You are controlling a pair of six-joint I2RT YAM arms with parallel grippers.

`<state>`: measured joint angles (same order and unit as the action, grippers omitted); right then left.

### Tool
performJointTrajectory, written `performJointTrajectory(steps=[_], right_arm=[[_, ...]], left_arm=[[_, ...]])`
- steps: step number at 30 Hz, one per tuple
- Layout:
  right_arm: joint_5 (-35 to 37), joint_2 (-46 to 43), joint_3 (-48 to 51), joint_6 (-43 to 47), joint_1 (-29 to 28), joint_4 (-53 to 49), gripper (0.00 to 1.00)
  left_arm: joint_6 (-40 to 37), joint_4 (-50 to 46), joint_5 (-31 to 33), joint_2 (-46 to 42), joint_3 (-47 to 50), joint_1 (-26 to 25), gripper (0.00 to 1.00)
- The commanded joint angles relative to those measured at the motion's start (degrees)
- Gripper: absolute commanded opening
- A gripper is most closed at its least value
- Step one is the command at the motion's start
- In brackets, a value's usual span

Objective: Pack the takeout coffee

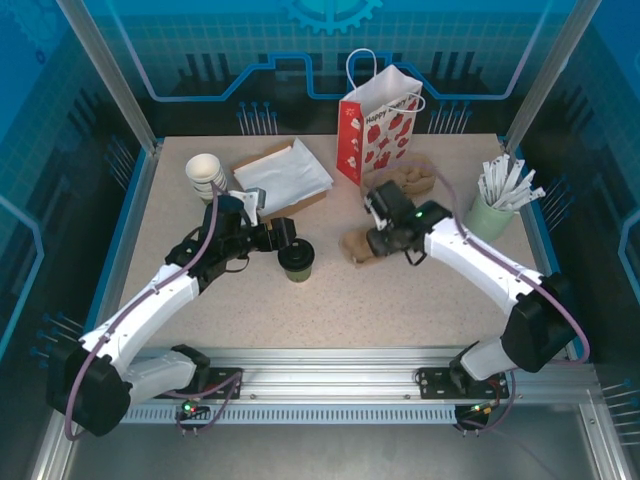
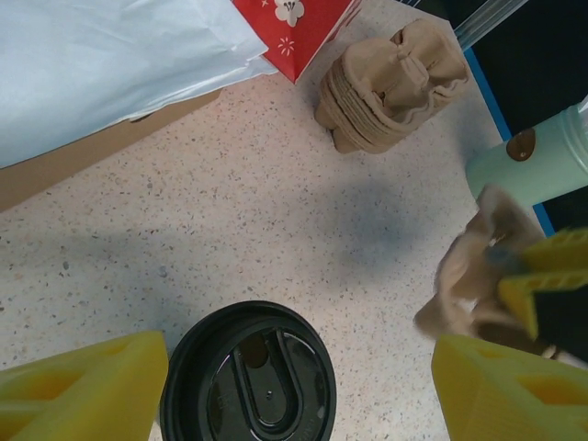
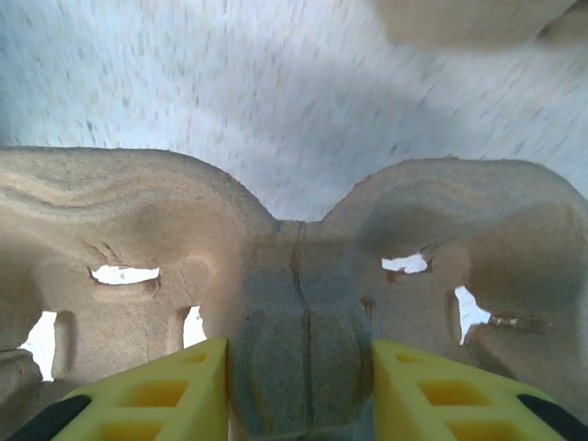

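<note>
The takeout coffee (image 1: 296,259), an olive-green cup with a black lid (image 2: 248,372), stands upright on the table left of centre. My left gripper (image 1: 283,243) is open just behind it; in the left wrist view the lid lies between the yellow fingers (image 2: 83,386), close to the left one and apart from the right one. My right gripper (image 1: 378,240) is shut on a brown pulp cup carrier (image 1: 355,245), its yellow fingers pressed on either side of the carrier's middle ridge (image 3: 303,303). The strawberry-print bag (image 1: 378,125) stands upright at the back centre.
A stack of pulp carriers (image 1: 415,180) lies in front of the bag. White paper on cardboard (image 1: 283,175) and a stack of white cups (image 1: 205,172) sit back left. A pale green cup of white sticks (image 1: 495,210) stands at the right.
</note>
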<state>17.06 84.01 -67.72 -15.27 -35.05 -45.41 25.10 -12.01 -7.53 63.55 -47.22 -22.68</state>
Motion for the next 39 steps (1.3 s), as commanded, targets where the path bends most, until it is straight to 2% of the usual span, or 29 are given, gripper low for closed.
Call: performJointTrajectory(steps=[1,4,8,15,23,27,29,36,39], right_arm=[[6.72,0.32,5.27,-12.10,-4.71,3.62,0.40],[10.57,2.03,8.06,-17.63,-9.12,4.82,0.40],[11.78,4.75,10.73,-23.24,-13.25,7.15,0.41],[13.37,10.67,9.07,-27.36,-17.78,6.50,0.44],[12.38,6.51,2.85,-22.47,-18.60,0.56,0.65],[5.81,4.82,1.63,-15.19,-12.27,2.25,0.71],[-0.93,5.16,1.73,-11.16,-6.72,5.07,0.73],[-18.24,13.32,-1.62,-2.83,9.28,8.89,0.76],[-25.88,16.49,-2.84,-0.88,13.80,6.98,0.79]], left_arm=[[-1.63,1.71,0.22,-1.67,1.50,-0.16,0.77],[-1.79,1.43,-0.62,-2.43,1.89,-0.11,0.77],[-2.65,0.89,-0.73,-4.17,2.70,-0.11,0.77],[-2.35,1.10,-2.12,-6.98,4.73,-0.13,0.78],[-1.73,1.03,-3.53,-8.42,5.03,-0.17,0.77],[-1.72,0.50,-3.54,-8.62,4.71,-0.10,0.78],[-1.74,0.17,-3.45,-8.69,4.66,-0.10,0.77],[-1.35,-0.21,-3.12,-8.02,4.06,-0.21,0.78],[-1.06,-0.21,-3.12,-7.32,3.72,-0.25,0.77]])
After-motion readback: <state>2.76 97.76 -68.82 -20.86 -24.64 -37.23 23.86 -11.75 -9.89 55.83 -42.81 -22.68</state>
